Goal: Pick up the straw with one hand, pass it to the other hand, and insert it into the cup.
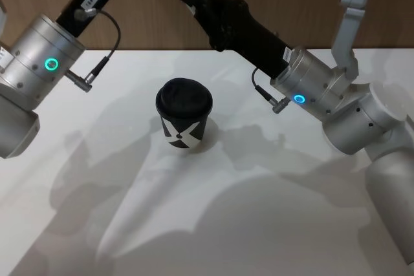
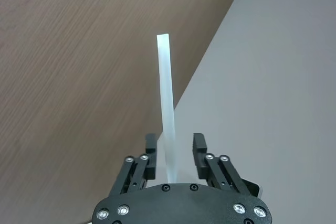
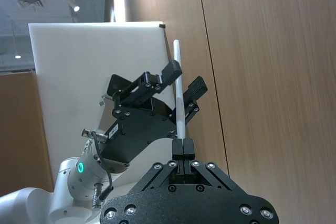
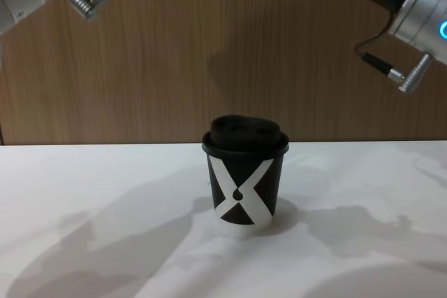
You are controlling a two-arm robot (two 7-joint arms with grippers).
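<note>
High above the bench [image 1: 291, 211] and the cup [image 1: 184, 116], right gripper [image 3: 183, 148] fingers pinch the straw [image 3: 179, 103]; left gripper [image 2: 175, 142] fingers gape either side, contact unclear. Head view crops the straw.

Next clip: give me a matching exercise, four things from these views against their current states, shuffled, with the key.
Things:
1. thin white plastic straw
2. black paper cup with white X and domed lid
3. left black gripper
4. right black gripper

States:
A. clamped shut on the straw
B. standing upright on the white table
C. open, one finger on each side of the straw
D. held in the air, away from the cup

Pairs: 1-D, 2-B, 3-C, 4-A.
</note>
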